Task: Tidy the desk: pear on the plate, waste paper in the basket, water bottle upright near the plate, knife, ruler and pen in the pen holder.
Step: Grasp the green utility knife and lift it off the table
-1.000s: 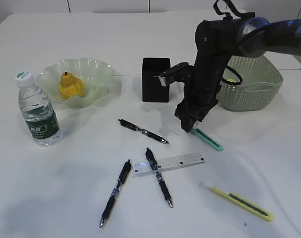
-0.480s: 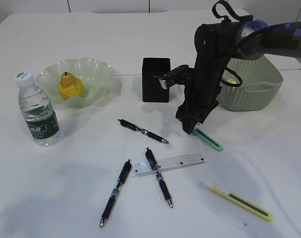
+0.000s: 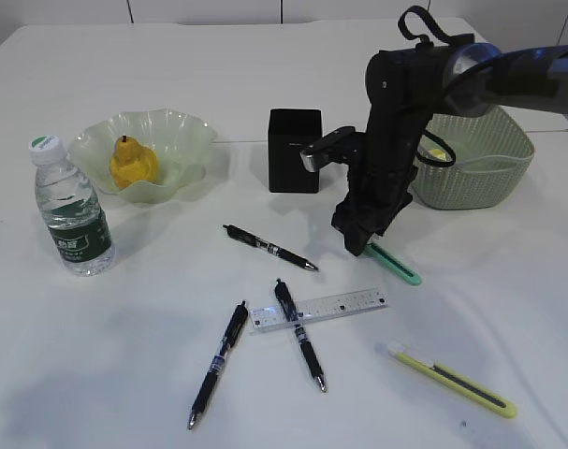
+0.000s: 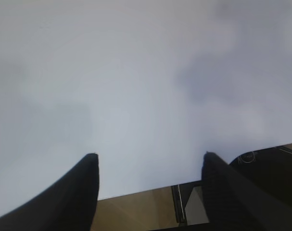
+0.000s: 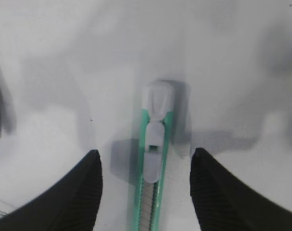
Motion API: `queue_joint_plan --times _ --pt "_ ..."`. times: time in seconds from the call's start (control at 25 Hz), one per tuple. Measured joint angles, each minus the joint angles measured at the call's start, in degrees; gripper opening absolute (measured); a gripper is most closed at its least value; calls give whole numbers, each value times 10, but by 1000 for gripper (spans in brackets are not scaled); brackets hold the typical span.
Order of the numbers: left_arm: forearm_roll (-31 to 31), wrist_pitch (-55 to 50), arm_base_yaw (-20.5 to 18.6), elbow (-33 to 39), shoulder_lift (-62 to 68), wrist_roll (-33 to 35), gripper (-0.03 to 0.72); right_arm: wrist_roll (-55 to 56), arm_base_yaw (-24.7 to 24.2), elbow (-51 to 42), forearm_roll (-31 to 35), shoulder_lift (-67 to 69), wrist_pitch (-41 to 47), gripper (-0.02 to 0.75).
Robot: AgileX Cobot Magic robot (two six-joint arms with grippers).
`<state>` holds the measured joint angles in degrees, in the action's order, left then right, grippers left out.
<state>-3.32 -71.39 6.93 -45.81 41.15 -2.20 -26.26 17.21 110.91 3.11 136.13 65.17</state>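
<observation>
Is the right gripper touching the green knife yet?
Apart. The right wrist view shows the green knife lying between the open right gripper fingers, table visible either side.

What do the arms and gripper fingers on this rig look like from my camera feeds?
The right arm is matte black with a glossy grey-blue tube link, a looped black cable on top and a small silver block at the wrist. Right gripper has black fingers with finely ribbed inner faces. Left gripper has plain black tapered fingers.

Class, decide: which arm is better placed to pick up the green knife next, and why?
Right. The right gripper hangs open directly over the green knife, fingers either side. The left gripper sees mostly bare table.
</observation>
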Motion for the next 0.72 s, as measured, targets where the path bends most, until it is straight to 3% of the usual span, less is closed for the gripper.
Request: queue_joint_plan --times 0.72 --pt "10 0 0 0 0 0 467 7 0 0 0 0 -10 459"
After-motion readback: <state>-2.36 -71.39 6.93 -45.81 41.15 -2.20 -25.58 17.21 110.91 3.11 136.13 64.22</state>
